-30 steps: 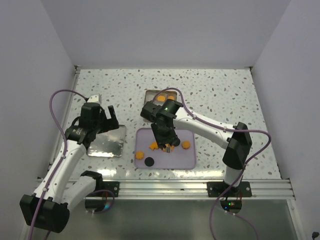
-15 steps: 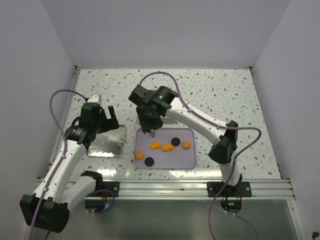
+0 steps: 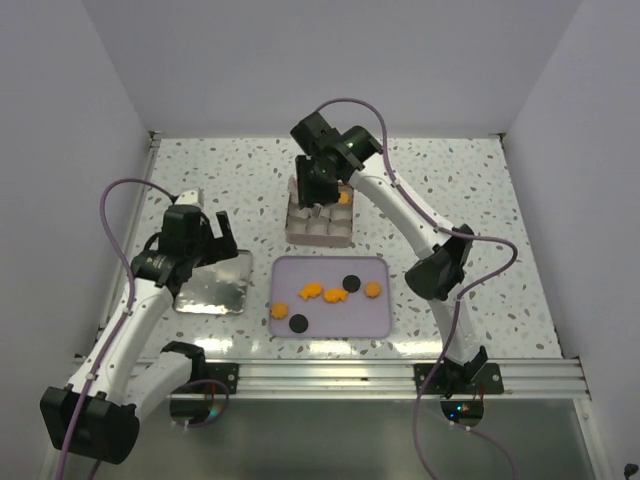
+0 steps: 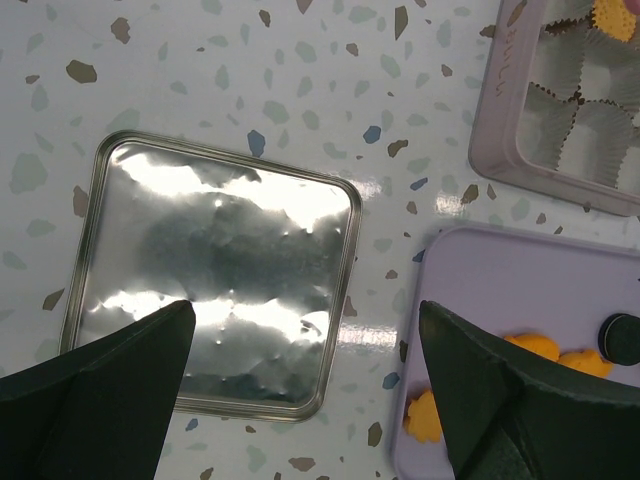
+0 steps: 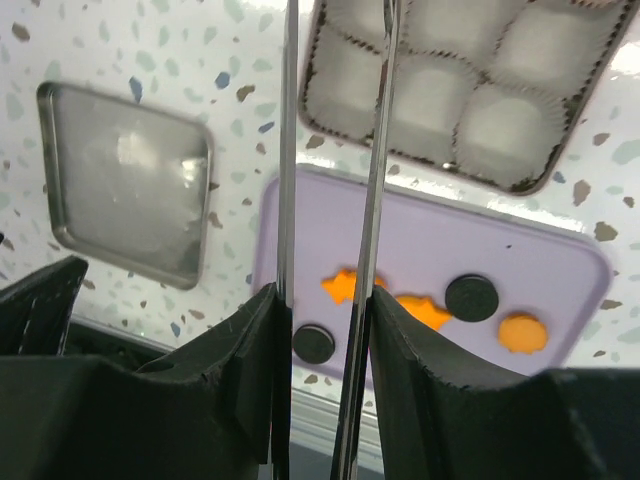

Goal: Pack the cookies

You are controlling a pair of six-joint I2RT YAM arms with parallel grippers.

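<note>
Counted six cookies [image 3: 333, 294] loose on the lavender tray [image 3: 370, 320]: four orange, two black. Located all six on the base side of the right claw [image 3: 318, 192], well apart from it, none touching its tool. Noted one more orange cookie [image 3: 343, 198] already in a paper cup of the tin [image 3: 300, 238], just beside that claw, toward the right wall.

Found the right claw over the tin, clamped on metal tongs [image 5: 289, 150], fingers [image 5: 250, 350] pressing the two blades from outside. Saw the blades standing apart in the wrist view, tips cut off by the frame edge. Could not tell whether anything sat between them. Logged the tin directly beneath that claw, and the tray just past the tin's near edge, toward the bases.

Found the left claw [image 4: 305, 310] spread wide, holding nothing, hanging above the speckled table [image 4: 250, 60]. Recorded the square metal lid [image 4: 210, 270] flat on the table below it, reaching under one finger. Saw a corner of the tray under the other finger, and the tin ahead of that claw.
</note>
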